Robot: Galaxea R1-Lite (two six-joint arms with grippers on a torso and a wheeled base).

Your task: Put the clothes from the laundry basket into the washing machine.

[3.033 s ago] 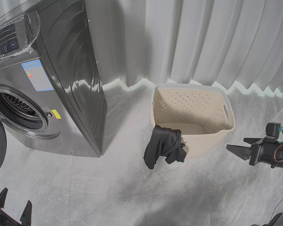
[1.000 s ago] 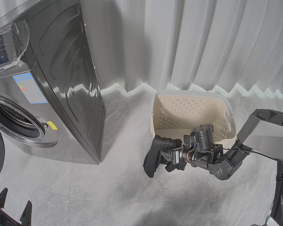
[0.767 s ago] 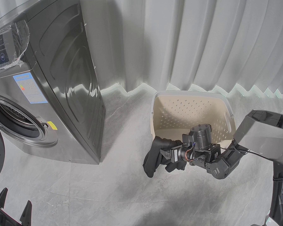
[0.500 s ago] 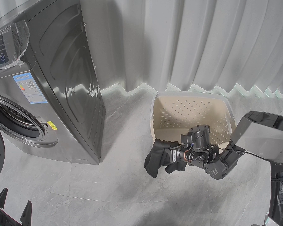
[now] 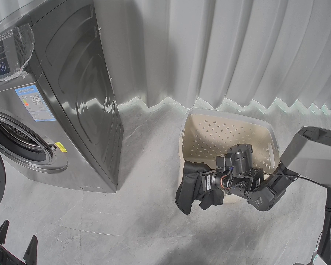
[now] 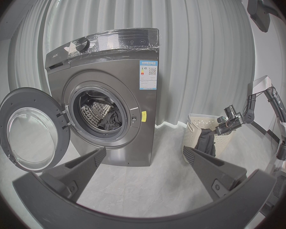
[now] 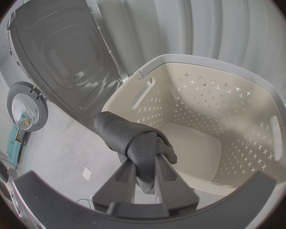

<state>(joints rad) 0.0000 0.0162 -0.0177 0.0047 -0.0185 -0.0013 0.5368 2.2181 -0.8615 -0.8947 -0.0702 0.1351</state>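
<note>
The grey steel front-loading washing machine (image 5: 62, 92) stands at the left. To its right, a dark grey dimpled garment (image 5: 191, 188) hangs lengthwise down over the near-left rim of the cream star-pierced plastic laundry basket (image 5: 228, 112). The right gripper (image 7: 145, 163), on the nearer arm, pinches the garment's bunched top. The left gripper (image 6: 143, 151) sits spread and empty.

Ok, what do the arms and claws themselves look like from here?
The left claw and right claw have dark grey wedge-shaped fingers; the left's tips are ribbed inside. The right arm is black near the wrist, with a round motor housing, thin reddish wires, and a silver-grey boxy link behind.
</note>
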